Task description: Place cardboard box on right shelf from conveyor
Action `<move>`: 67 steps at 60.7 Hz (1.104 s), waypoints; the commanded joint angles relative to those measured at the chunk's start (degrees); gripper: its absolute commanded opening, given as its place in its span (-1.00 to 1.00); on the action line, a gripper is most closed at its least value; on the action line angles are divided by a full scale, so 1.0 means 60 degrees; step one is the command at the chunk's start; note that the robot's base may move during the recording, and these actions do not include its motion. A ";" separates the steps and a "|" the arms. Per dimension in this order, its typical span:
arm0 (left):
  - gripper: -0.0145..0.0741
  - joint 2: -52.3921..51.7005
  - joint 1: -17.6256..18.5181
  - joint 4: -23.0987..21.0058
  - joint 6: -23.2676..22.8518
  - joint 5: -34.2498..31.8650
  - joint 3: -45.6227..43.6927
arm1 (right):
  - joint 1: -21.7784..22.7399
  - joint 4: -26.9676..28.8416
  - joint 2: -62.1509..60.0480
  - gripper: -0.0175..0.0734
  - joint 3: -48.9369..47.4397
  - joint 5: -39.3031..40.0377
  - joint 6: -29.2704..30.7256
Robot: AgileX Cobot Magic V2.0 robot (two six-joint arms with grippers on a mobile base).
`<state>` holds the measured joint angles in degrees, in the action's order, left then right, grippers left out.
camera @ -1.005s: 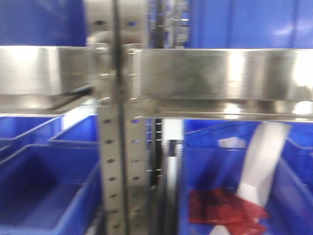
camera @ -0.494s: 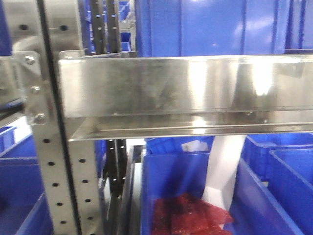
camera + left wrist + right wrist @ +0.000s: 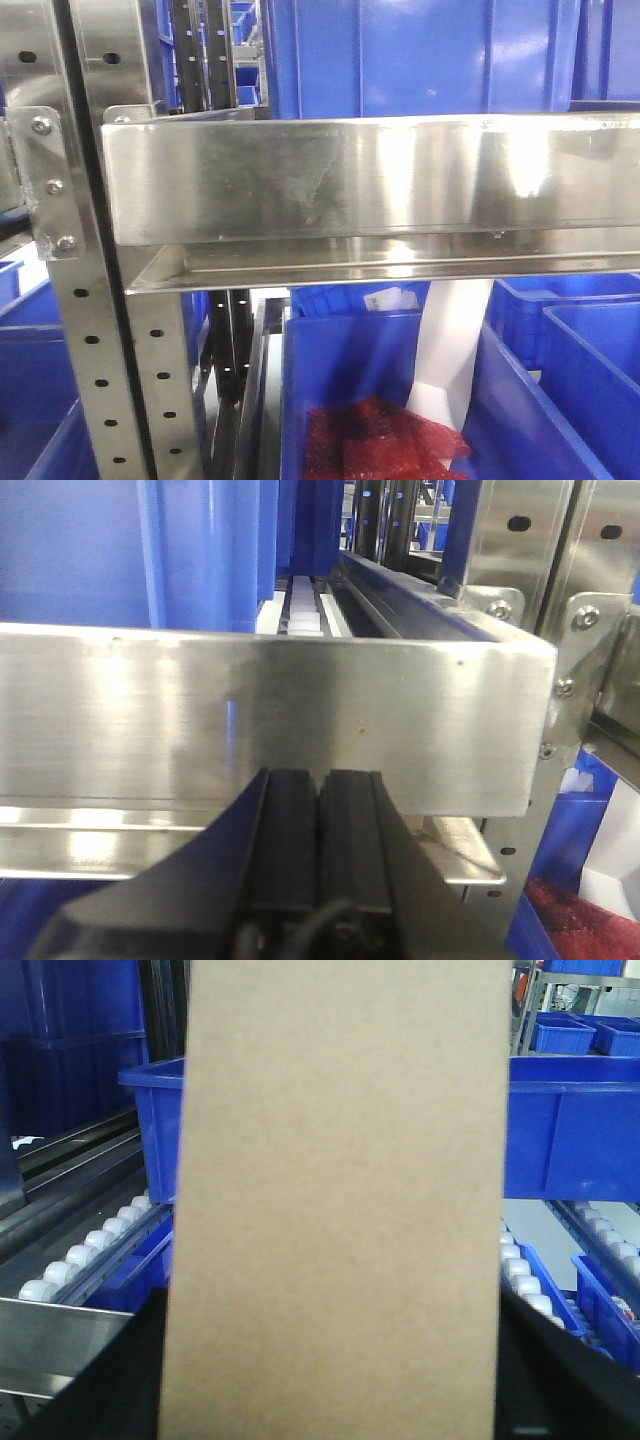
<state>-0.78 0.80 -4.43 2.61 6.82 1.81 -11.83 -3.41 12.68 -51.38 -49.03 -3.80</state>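
Right wrist view — box (image 3: 340,1200) clamped in right gripper (image 3: 330,1390); left gripper (image 3: 320,815) closed, empty. Likely mid-carry — next, lift over the shelf (image 3: 350,180) lip.

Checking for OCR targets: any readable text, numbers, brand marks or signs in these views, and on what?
None readable.
The cardboard box: plain, no print.
The right shelf: bare steel, no text.
The white label below the shelf: too blurred to read.
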 commanded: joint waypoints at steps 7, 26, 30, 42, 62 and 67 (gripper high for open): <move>-0.94 -0.0123 0.0010 -0.0056 0.0003 -0.0816 0.0077 | 0.0003 -0.0098 0.0165 -0.14 -0.0256 0.1007 0.0096; -0.94 -0.0123 0.0010 -0.0056 0.0003 -0.0816 0.0077 | 0.0003 -0.0098 0.0165 -0.14 -0.0256 0.1021 0.0096; -0.94 -0.0123 0.0010 -0.0056 0.0003 -0.0816 0.0077 | 0.0003 -0.0098 0.0165 -0.14 -0.0256 0.1148 0.0096; -0.94 -0.0123 0.0010 -0.0056 0.0003 -0.0816 0.0077 | 0.0003 -0.0098 0.0202 -0.14 -0.0256 0.1252 0.0096; -0.93 -0.0123 0.0010 -0.0056 0.0003 -0.0816 0.0077 | -0.0008 -0.0074 0.2402 -0.14 -0.0630 0.2810 0.0755; -0.93 -0.0123 0.0010 -0.0056 0.0003 -0.0816 0.0077 | -0.0128 0.0010 0.3361 -0.14 -0.1010 0.3014 0.1581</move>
<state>-0.78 0.80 -4.43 2.61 6.82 1.81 -11.83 -3.28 26.59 -53.79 -39.21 0.51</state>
